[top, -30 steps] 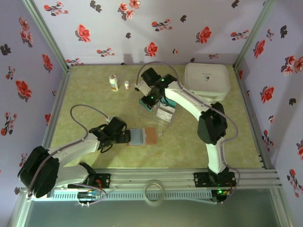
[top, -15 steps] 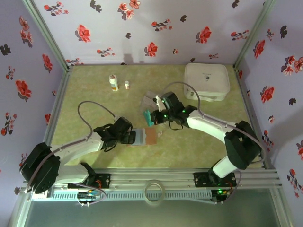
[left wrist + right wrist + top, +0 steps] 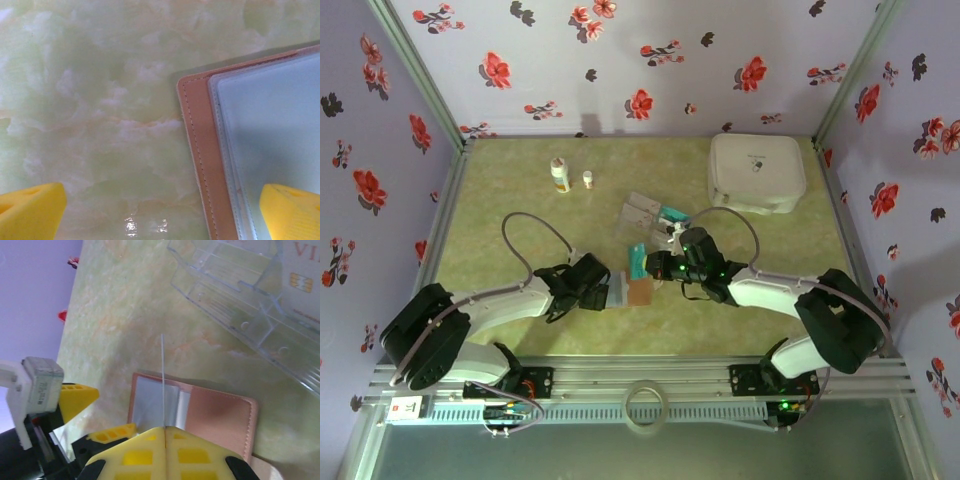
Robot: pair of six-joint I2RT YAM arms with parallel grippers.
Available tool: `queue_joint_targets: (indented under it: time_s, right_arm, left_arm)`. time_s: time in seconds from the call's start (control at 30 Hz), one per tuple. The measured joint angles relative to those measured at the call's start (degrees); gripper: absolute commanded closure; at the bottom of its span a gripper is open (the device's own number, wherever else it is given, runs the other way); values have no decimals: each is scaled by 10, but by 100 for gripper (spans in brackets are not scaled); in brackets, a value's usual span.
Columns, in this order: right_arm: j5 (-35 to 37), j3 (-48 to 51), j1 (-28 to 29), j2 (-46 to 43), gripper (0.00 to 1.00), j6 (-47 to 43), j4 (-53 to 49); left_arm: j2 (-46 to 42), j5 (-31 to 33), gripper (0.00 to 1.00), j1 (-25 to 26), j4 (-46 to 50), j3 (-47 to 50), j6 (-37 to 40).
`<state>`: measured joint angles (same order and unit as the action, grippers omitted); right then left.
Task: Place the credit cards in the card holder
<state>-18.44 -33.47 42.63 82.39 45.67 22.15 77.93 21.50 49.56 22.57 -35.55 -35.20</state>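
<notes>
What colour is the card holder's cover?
Pinkish-brown; the card holder shows best in left wrist view.

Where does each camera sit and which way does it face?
Top external: above and behind, looking down on the table; left arm and right arm show.
Left wrist: looks down at a corner of the card holder; the open left gripper frames it.
Right wrist: looks along the shut right gripper pinching a credit card edge-on.
Both wrist views share the card holder.

Card holder (image 3: 639,292) lies open mid-table between left gripper (image 3: 608,293) and right gripper (image 3: 655,268), whose credit card (image 3: 636,263) stands above it; tray (image 3: 645,213) behind, case (image 3: 757,172) back right.
</notes>
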Motion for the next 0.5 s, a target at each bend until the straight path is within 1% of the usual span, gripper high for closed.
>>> queue_joint_targets:
  time_s: [0.5]
  right_arm:
    - [2,11,37,51,100,35,94]
  left_arm:
    - [0,19,0,0,3,-1,-13]
